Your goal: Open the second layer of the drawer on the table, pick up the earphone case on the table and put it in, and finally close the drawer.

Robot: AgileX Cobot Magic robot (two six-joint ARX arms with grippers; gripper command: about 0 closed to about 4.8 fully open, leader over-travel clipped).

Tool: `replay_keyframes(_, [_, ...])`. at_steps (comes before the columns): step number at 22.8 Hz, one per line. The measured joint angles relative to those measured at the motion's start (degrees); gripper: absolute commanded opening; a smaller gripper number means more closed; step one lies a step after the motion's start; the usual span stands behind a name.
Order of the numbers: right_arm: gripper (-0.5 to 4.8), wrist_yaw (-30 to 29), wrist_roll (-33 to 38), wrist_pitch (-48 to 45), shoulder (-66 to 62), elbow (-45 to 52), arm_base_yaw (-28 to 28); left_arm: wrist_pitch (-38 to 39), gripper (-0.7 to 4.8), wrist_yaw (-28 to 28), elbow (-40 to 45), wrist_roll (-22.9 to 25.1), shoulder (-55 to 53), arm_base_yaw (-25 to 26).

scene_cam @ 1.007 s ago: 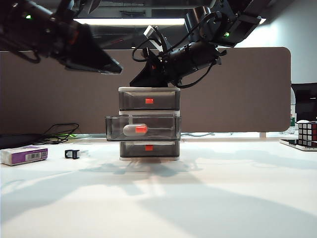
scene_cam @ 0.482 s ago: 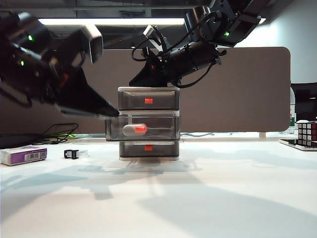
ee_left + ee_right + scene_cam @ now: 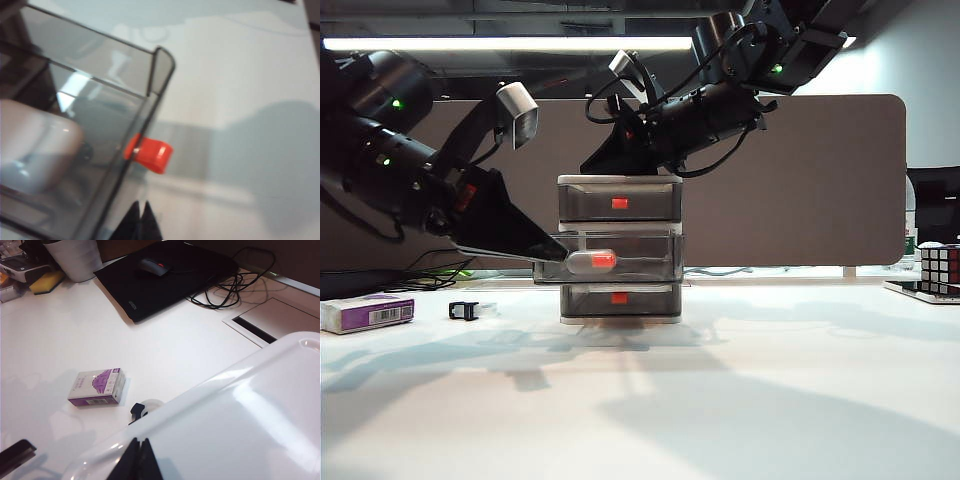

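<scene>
now the clenched left tool (image 3: pixel 555 255) sits at the open smoky grey middle drawer's (image 3: pixel 620 258) front, glossy white earphone case (image 3: pixel 592 262) inside, while the clenched right tool (image 3: pixel 139 460) rests atop the off-white drawer unit (image 3: pixel 620 180).

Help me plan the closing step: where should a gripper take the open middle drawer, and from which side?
Judging by its pose, go for the second layer at its red tab, from the front: it juts off the flat front wall. A front push could also do. The shut left gripper is there; the right gripper rests on top.
</scene>
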State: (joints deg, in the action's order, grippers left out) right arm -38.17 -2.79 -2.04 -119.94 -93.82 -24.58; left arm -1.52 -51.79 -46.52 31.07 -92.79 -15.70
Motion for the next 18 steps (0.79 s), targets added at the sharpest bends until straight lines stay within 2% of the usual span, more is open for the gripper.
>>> replay_keyframes(7, [-0.05, 0.0, 0.0, 0.2, 0.0, 0.0, 0.0, -2.6, -0.06, 2.4, -1.3, -0.1, -0.3, -0.1])
replay_keyframes(12, [-0.05, 0.0, 0.0, 0.5, 0.0, -0.1, 0.0, -7.7, -0.06, 3.1, -4.0, -2.6, -5.6, 0.0])
replay_keyframes(18, [-0.05, 0.0, 0.0, 0.6, 0.0, -0.1, 0.0, -12.6, -0.06, 8.2, -4.3, -4.0, -9.6, -1.1])
